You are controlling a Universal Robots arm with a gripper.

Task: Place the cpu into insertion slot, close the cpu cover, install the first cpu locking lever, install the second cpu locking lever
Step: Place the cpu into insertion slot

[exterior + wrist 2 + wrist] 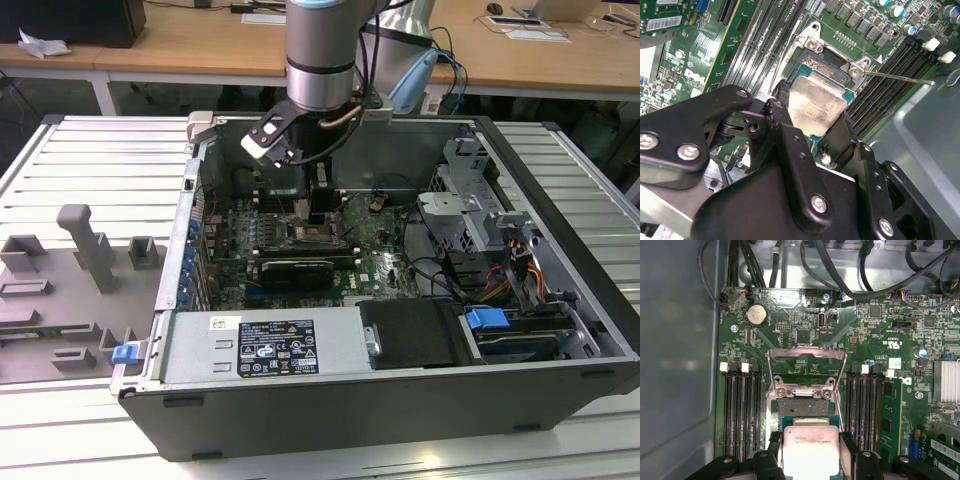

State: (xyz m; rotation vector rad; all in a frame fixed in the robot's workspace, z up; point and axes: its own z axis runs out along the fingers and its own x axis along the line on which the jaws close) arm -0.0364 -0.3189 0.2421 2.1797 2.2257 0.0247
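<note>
Gripper (814,111) jaws clamped on the edges of the cpu (809,450), holding it over insertion slot (802,408). cpu cover (806,360) flipped open. Inside the computer case (560,215).

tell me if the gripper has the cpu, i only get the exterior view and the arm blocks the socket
observer: yes, in both wrist views the gripper has its fingers against two opposite edges of the cpu.
operator: is the cover open
observer: yes, in the first wrist view the cpu cover stands tipped up, clear of the insertion slot.
operator: any lever latched
observer: in the second wrist view a thin metal lever sticks out free beside the slot, not latched down.
</note>
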